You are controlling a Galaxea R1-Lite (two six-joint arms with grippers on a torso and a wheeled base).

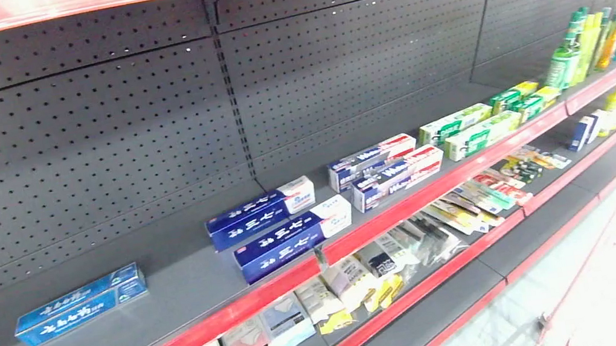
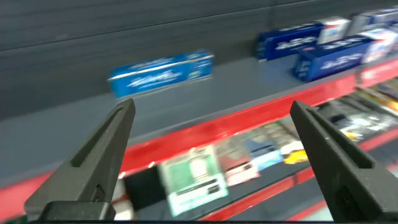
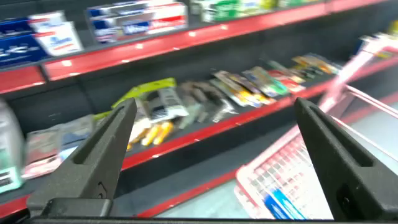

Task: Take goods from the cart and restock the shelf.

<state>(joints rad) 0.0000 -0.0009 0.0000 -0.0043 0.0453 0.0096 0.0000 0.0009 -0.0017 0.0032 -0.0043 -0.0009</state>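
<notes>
Both grippers are empty, jaws spread wide. The left gripper (image 2: 211, 104) faces the shelf (image 1: 174, 260), where a blue toothpaste box (image 1: 80, 304) lies. The right gripper (image 3: 216, 102) is near the red cart (image 3: 273, 165).

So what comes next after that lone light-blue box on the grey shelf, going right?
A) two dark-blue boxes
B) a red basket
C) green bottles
A: the dark-blue boxes lie just right of the light-blue box; the green bottles stand at the far right end.
</notes>
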